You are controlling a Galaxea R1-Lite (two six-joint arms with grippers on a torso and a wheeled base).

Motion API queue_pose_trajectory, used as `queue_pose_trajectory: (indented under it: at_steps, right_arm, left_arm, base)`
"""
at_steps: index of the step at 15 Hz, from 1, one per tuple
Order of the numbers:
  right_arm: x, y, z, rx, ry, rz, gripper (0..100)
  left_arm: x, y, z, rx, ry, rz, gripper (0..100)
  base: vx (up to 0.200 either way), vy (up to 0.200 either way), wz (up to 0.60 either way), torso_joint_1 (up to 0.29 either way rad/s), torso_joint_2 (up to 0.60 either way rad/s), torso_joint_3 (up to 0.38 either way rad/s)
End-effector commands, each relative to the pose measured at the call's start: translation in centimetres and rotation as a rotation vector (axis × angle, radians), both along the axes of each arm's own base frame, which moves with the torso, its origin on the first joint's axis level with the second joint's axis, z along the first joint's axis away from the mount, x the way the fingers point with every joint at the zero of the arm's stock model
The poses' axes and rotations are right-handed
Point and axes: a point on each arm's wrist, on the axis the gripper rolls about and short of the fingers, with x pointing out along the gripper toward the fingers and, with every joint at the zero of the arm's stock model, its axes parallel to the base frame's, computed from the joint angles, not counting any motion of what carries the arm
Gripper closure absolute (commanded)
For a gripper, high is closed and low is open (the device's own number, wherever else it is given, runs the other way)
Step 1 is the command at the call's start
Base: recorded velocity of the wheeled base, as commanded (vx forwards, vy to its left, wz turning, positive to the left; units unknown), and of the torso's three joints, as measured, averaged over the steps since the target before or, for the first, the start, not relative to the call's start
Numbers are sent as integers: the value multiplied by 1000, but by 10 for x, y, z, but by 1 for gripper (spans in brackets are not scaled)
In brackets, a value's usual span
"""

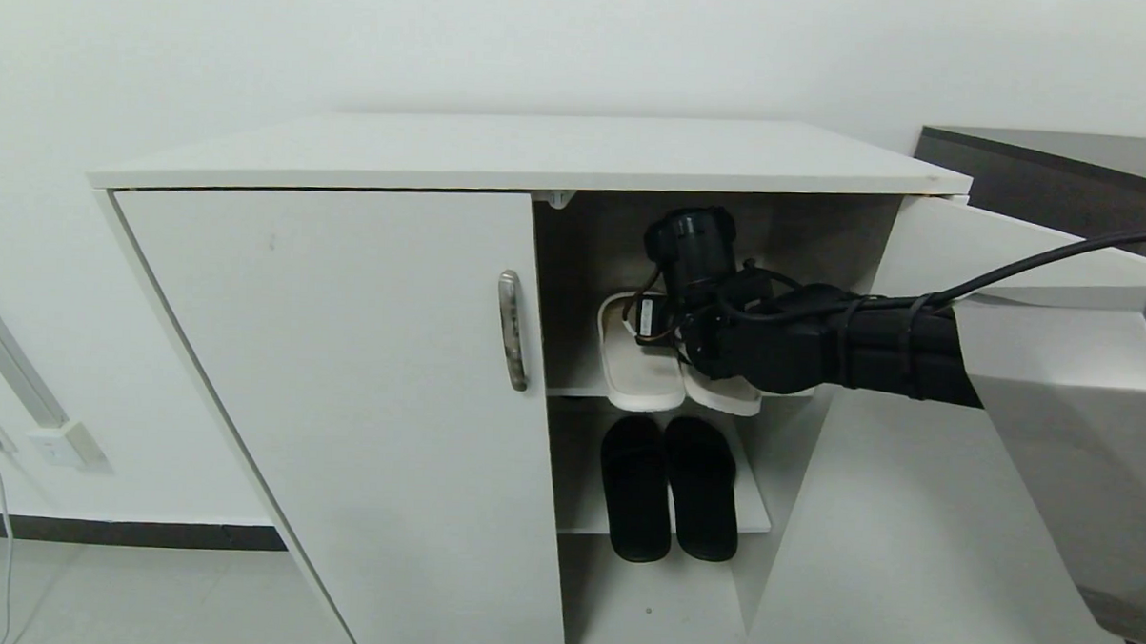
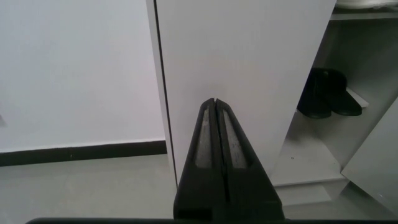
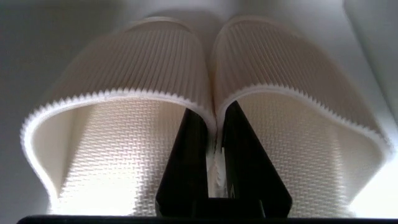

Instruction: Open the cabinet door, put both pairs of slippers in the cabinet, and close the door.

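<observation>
Boxy cabinet (image 1: 503,153) of smooth white laminate, flat top with crisp square edges; left door (image 1: 342,381) shut flush, a slim curved metal handle (image 1: 512,329) upright near its inner edge; right door (image 1: 909,524) swung wide open. On the upper shelf (image 1: 570,392), white slippers (image 1: 643,377) side by side and touching, rounded heels jutting past the shelf's front edge; from the right wrist, finely ribbed arched straps with saw-toothed rims over diamond-patterned footbeds. Right gripper (image 3: 213,118) deep inside the cabinet, one flat black finger under each strap, clenched on the two inner strap walls pressed together between them, so grasping the white slippers. On the lower shelf (image 1: 752,519), black slippers (image 1: 667,487), matte and round-toed, paired tight, heels overhanging the front edge. Left gripper (image 2: 215,102) outside the cabinet, facing the shut left door; long tapered black fingers with grey inset pads pressed flat against each other, clenched on nothing. Beyond the cabinet's left side, plain white wall with a dark skirting strip (image 1: 118,532) along the floor and a square wall socket (image 1: 54,447) with a thin pale cable beside it.
</observation>
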Motion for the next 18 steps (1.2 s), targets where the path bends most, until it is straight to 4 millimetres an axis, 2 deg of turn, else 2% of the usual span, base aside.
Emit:
queue_pose_trajectory:
  at_steps: [1, 8, 15, 16, 18]
  right_arm:
    - [8, 0, -7, -15, -16, -2, 100]
    - [19, -2, -13, -56, -61, -1, 100]
    - [19, -1, -13, -51, -71, -3, 100]
    - [19, -1, -13, -51, -71, -3, 0]
    - [19, -2, -13, -61, -64, -14, 0]
  left_arm:
    - [0, 0, 0, 0, 1, 0, 100]
    - [0, 0, 0, 0, 1, 0, 100]
    - [0, 0, 0, 0, 1, 0, 100]
    - [0, 0, 0, 0, 1, 0, 100]
    - [0, 0, 0, 0, 1, 0, 100]
  base:
    - [0, 0, 0, 0, 0, 0]
    - [0, 0, 0, 0, 0, 0]
    - [0, 0, 0, 0, 0, 0]
    - [0, 0, 0, 0, 0, 0]
    - [0, 0, 0, 0, 0, 0]
